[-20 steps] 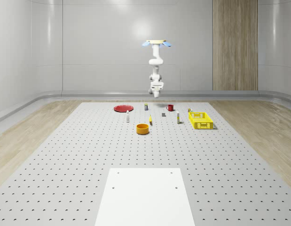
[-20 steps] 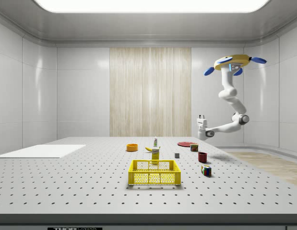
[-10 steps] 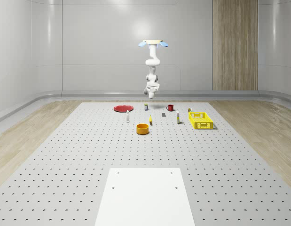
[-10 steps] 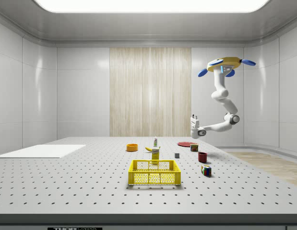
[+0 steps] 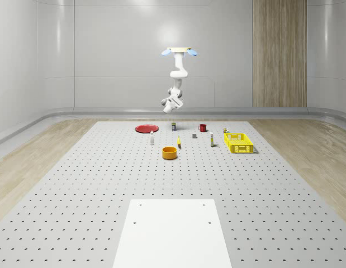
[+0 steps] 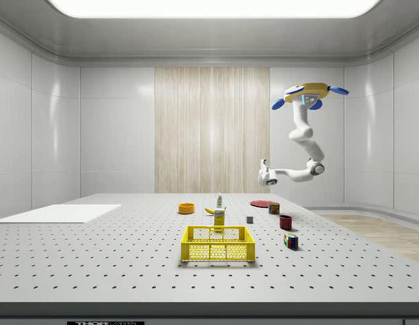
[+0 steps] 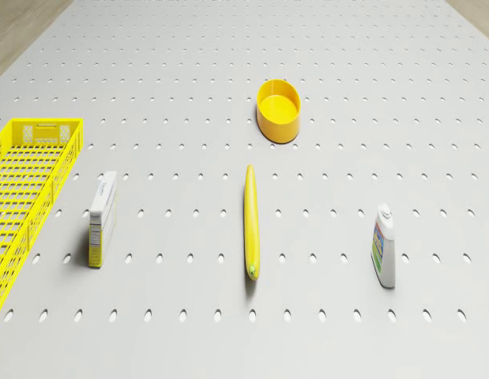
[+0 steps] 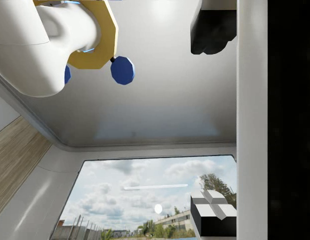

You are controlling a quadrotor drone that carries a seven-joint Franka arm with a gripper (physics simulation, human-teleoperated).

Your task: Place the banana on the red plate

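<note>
**Gripper released and empty in the air; banana lies on the table below**

We see the drone (image 5: 179, 52) hovering high over the far end of the perforated table (image 5: 77, 190), with the arm bent down and forward under it. The gripper (image 5: 166, 103) hangs in mid-air, well above the tabletop and touching nothing. In the wrist view its two dark fingertips (image 8: 212, 30) stand wide apart with nothing between them, so we read it as released. That view looks up past them at the drone's yellow body and blue rotors.

The banana (image 7: 251, 221) lies flat on the table, well below the gripper and farther from the back wall than it is. An orange bowl (image 7: 279, 109) sits just past one end of the banana. A white bottle (image 7: 385, 246) lies to one side of the banana and a small carton (image 7: 102, 219) to the other, both apart from it. The yellow basket (image 7: 23, 181) sits beyond the carton.

The red plate (image 5: 146, 128) rests almost under the gripper, a little toward the whole-scene view's left, well apart from the banana. A red mug (image 5: 202, 127) stands below the gripper on its other side.
</note>
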